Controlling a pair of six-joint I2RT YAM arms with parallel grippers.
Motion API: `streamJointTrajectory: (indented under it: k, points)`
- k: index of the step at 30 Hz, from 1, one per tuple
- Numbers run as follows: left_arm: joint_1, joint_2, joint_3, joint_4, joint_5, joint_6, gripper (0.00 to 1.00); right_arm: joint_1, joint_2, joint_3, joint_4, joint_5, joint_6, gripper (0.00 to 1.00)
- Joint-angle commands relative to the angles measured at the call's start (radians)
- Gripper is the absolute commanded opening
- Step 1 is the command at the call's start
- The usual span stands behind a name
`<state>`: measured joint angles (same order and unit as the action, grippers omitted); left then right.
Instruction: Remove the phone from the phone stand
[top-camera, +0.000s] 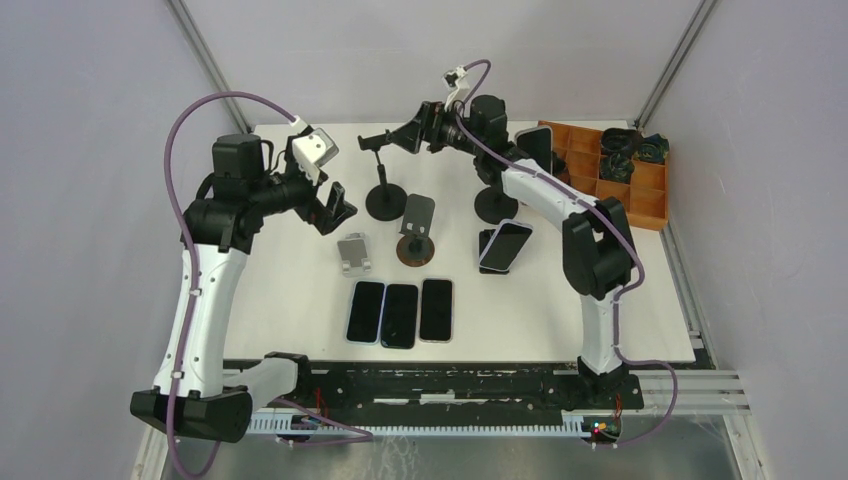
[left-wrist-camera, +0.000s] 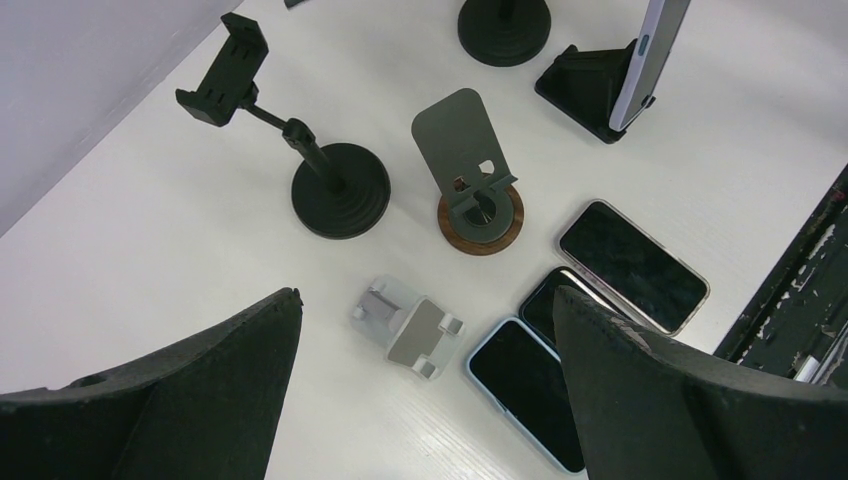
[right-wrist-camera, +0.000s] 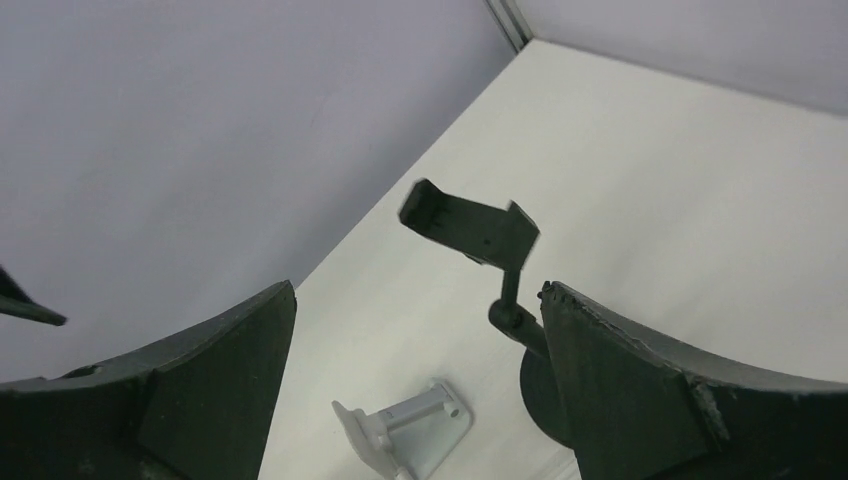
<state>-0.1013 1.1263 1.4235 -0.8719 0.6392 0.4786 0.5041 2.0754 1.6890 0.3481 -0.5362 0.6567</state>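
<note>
A phone (left-wrist-camera: 655, 50) with a pale edge leans upright on a black round-based phone stand (left-wrist-camera: 585, 80) at the back right of the table; from above the phone (top-camera: 537, 146) shows just behind my right arm. My right gripper (top-camera: 402, 136) hangs open over the back middle, empty, close beside the head of a black clamp stand (top-camera: 373, 141). In the right wrist view the right gripper (right-wrist-camera: 420, 385) frames that clamp stand (right-wrist-camera: 470, 228) with nothing between the fingers. My left gripper (top-camera: 335, 208) is open and empty above the table's left middle; the left gripper (left-wrist-camera: 425, 385) looks down on the stands.
A grey plate stand (top-camera: 417, 228) on a wooden base and a small white folding stand (top-camera: 354, 252) hold nothing. Three phones (top-camera: 400, 313) lie flat side by side near the front. One more phone leans on a black wedge stand at right. An orange compartment tray (top-camera: 640, 205) sits far right.
</note>
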Motion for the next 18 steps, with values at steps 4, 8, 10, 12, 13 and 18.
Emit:
streamJointTrajectory:
  k: [4, 8, 10, 12, 13, 18]
  points:
    - [0.004, -0.026, 0.007, 0.034, 0.040, -0.044, 1.00, 0.029, -0.091, 0.080, -0.074, -0.019, -0.116, 0.98]
    - [0.003, -0.029, 0.004, 0.034, 0.038, -0.044, 1.00, 0.057, -0.129, 0.077, -0.080, -0.020, -0.128, 0.98]
    - [0.004, -0.028, 0.002, 0.034, 0.037, -0.043, 1.00, 0.070, -0.161, 0.079, -0.102, -0.012, -0.153, 0.98]
    - [0.004, -0.025, 0.003, 0.034, 0.037, -0.042, 1.00, 0.083, -0.215, 0.070, -0.153, 0.008, -0.194, 0.98]
    - [0.004, -0.023, 0.004, 0.035, 0.037, -0.041, 1.00, 0.086, -0.256, 0.054, -0.176, 0.021, -0.216, 0.98]
    - [0.003, -0.016, -0.001, 0.034, 0.049, -0.039, 1.00, 0.099, -0.600, -0.336, -0.204, 0.121, -0.299, 0.98]
